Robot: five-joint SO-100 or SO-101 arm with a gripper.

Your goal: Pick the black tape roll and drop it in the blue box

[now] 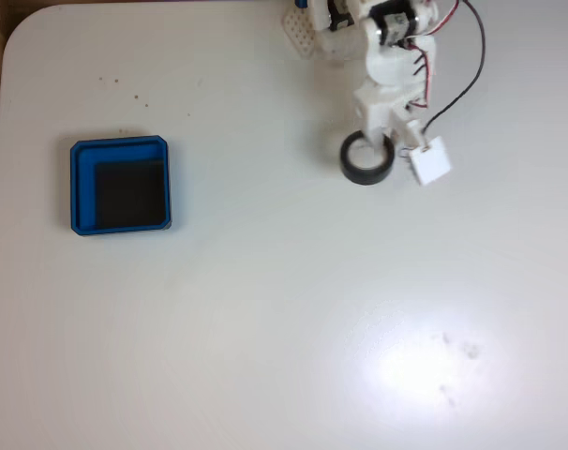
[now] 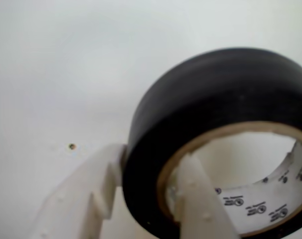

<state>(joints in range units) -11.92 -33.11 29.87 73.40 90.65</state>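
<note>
black tape roll (image 2: 191, 124) | our fingers (image 2: 191, 199) straddle its wall, one inside, one outside, gripping | blue box (image 1: 78, 187) well left in fixed view

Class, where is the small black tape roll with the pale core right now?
In the fixed view, the black tape roll lies on the white table, upper right, far right of the blue box, its wall between the gripper fingers.

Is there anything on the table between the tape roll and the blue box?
No. In the fixed view, the stretch between the roll and the box is bare white table.
</note>
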